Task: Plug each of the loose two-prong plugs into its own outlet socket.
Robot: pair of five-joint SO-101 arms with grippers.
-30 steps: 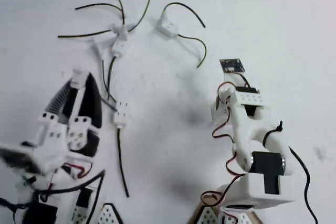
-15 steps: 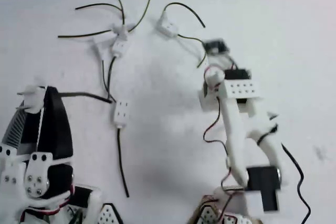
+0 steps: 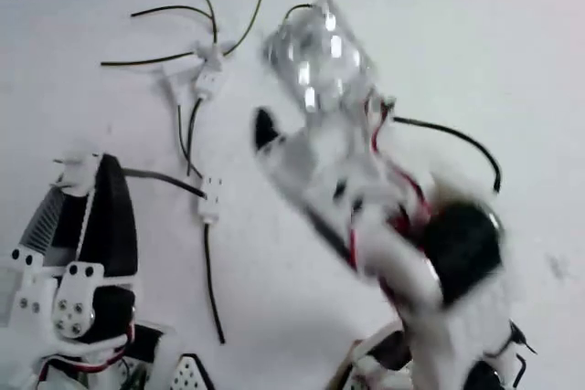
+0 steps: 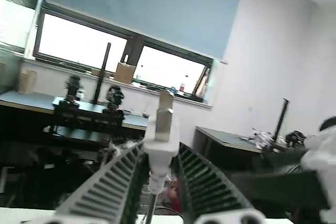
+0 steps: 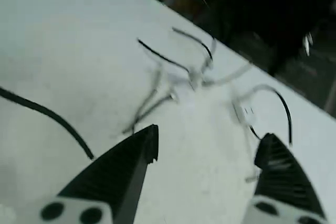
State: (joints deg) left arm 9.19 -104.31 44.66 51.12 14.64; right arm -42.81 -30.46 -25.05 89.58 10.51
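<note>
White tabletop [image 3: 512,89] lay under both arms in the overhead view. Near its front left corner the left claw [image 3: 80,167] was clamped on a white plug [image 3: 73,172]. The plug's black cord [image 3: 155,175] ran off to the right toward a white socket block [image 3: 212,195], which lay flat on the table. A second cord trailed from that block toward the front edge. Farther back lay a cluster of white connectors [image 3: 208,75] with thin black cords fanning out from it. The right arm [image 3: 402,226] stretched diagonally across the middle of the table toward the far side, with one black finger [image 3: 265,130] showing just right of the cluster.

From the left wrist camera, the left claw [image 4: 160,151] had its two ribbed fingers [image 4: 123,182] pressed against the sides of the plug [image 4: 160,142]. The plug stood upright between them, lifted off the table. Its metal prongs [image 4: 166,106] pointed up and away, toward a room with windows and desks.

From the right wrist camera, the right claw [image 5: 210,136] had its fingers wide apart and held nothing. It hung above the tabletop [image 5: 63,51]. Beyond the fingertips lay the connectors [image 5: 197,74] and a small white piece [image 5: 244,113] on a looped black cord. I could not tell whether that piece was a plug or a socket.
</note>
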